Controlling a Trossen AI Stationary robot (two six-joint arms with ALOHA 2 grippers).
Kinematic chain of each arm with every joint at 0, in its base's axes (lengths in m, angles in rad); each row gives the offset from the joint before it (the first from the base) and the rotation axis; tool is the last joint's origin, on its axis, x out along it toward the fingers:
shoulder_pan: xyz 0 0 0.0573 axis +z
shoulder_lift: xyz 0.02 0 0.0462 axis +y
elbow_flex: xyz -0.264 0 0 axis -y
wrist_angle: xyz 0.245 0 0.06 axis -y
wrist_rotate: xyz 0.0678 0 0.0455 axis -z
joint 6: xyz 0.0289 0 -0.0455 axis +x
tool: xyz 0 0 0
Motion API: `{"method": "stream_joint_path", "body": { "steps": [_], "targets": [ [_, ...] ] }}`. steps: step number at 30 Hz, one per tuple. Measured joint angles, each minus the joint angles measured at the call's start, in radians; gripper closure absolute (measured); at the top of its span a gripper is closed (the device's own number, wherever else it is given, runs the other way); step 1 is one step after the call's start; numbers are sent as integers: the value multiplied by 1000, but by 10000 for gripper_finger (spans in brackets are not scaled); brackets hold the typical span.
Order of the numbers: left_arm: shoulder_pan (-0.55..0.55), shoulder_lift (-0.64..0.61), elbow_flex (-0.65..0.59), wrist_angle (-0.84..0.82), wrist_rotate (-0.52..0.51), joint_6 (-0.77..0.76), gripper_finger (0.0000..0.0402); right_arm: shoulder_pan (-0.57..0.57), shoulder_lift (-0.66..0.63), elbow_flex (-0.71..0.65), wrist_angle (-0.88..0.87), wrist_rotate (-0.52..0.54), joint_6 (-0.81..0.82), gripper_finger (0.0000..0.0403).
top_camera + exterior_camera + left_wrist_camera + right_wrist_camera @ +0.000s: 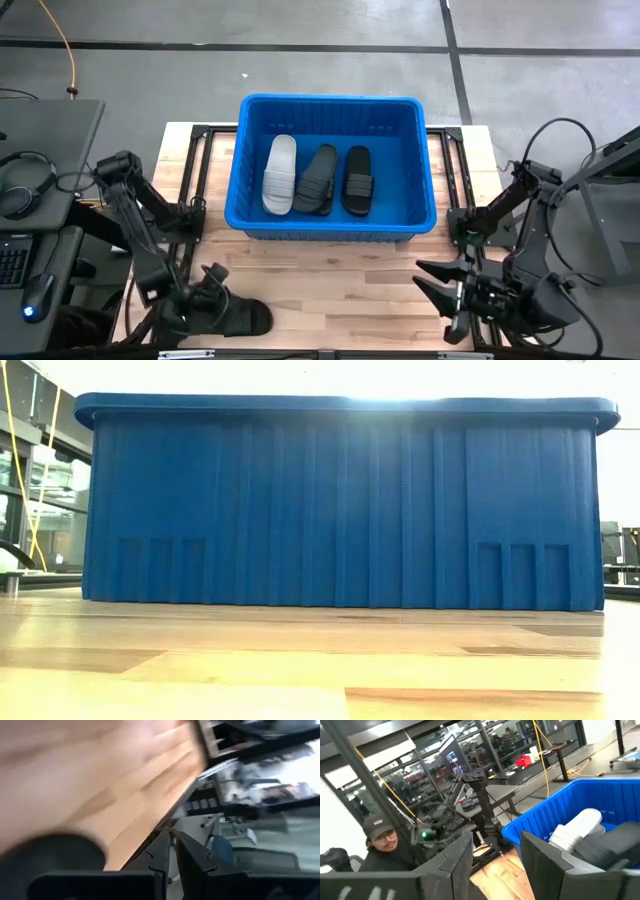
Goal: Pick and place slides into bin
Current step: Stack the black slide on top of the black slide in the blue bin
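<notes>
The blue bin (330,215) stands at the table's far middle; its near wall (340,500) fills the low view. Inside lie a light grey slide (280,173) and two black slides (318,178) (357,180), side by side on the bin's floor. Another black slide (248,318) lies flat on the wooden table at the near left. My left gripper (222,305) overlaps it in the high view, shut with nothing between its fingers (172,855); the slide (50,857) shows dark and blurred beside them. My right gripper (420,276) hangs open at the near right, fingers toward the table's left. In view, my left gripper crosses the black slide on the table, with its shut fingers showing past the slide's side. I cannot tell whether it touches the slide.
Bare wooden table top (340,275) lies between the bin and the near edge. In the right wrist view my open fingers (545,855) frame the bin's corner (555,810), and a person in a cap (380,845) sits beyond the table. A desk with headphones (30,180) stands to the left.
</notes>
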Motion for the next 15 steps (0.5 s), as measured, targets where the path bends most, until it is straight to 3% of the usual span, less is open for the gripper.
{"method": "stream_joint_path", "body": {
  "steps": [6, 11, 15],
  "targets": [
    [1, 99, 0, -56, 97, -367, 378, 20, -10, 0, 0, 1, -60, 249],
    [29, 117, 0, -66, 216, -451, 378, 21, -10, 0, 0, 0, -114, 249],
    [36, 118, 0, -69, 191, -431, 378, 14, -10, 0, 0, 0, -138, 249]
  ]
}}
